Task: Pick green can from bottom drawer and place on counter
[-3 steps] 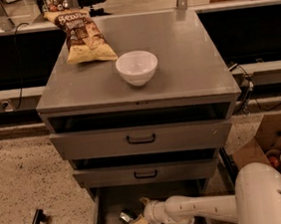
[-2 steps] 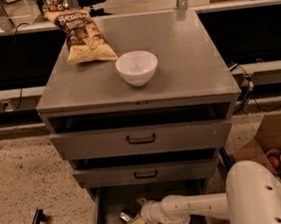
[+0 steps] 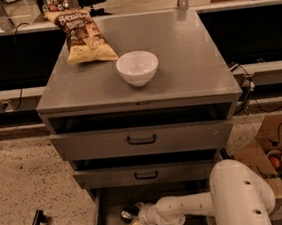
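The bottom drawer (image 3: 102, 215) of the grey cabinet is pulled open. My white arm reaches into it from the right, and my gripper (image 3: 133, 220) is low inside the drawer at its left-middle. A small shiny round metal end (image 3: 126, 215) shows right at the gripper's tip; it looks like the green can's end, and its green sides are hidden. I cannot tell whether the gripper touches it. The counter (image 3: 185, 54) is the flat grey cabinet top above.
A white bowl (image 3: 137, 67) stands on the counter's front middle, and a chip bag (image 3: 83, 36) lies at its back left. The two upper drawers with black handles (image 3: 142, 140) stick out slightly above the arm. Cardboard boxes (image 3: 277, 143) stand on the floor at right.
The big white arm link at lower right has shifted left and looms larger. The gripper has moved a little lower in the bottom drawer.
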`<state>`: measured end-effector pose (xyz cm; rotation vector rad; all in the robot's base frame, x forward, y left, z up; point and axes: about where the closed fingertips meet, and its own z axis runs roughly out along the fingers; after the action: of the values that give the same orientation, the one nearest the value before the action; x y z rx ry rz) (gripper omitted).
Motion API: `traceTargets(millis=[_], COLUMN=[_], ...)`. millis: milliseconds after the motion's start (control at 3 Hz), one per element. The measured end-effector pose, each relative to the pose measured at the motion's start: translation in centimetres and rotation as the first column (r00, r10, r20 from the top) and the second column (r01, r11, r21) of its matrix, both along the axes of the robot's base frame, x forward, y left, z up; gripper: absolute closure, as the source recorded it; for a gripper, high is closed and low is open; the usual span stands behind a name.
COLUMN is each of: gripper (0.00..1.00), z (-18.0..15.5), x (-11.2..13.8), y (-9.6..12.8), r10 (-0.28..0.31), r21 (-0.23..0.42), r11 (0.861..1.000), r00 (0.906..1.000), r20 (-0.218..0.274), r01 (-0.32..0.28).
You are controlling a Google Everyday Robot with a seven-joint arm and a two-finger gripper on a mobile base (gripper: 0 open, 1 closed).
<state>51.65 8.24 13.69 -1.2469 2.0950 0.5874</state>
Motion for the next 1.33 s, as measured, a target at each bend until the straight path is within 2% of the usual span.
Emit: traceTargets(millis=[333, 667, 1000, 1333], gripper=[0.29, 0.46, 0.7, 0.93], z=[-2.0, -2.7, -2.3, 0.5], x=[-0.3, -0.5, -0.7, -0.8], y=[-0.4, -1.0, -1.4, -1.8], r10=[-0.01, -0.025, -0.018, 0.009], r21=[0.007, 0.033, 0.076, 0.165], r11=[1.0, 0.999, 0.997, 0.986], r00=[0.9993, 0.9988, 0.9997, 0.9988], r20=[-0.035, -0.042, -0.018, 0.049], r01=[0.011, 0.026, 0.02, -0.017])
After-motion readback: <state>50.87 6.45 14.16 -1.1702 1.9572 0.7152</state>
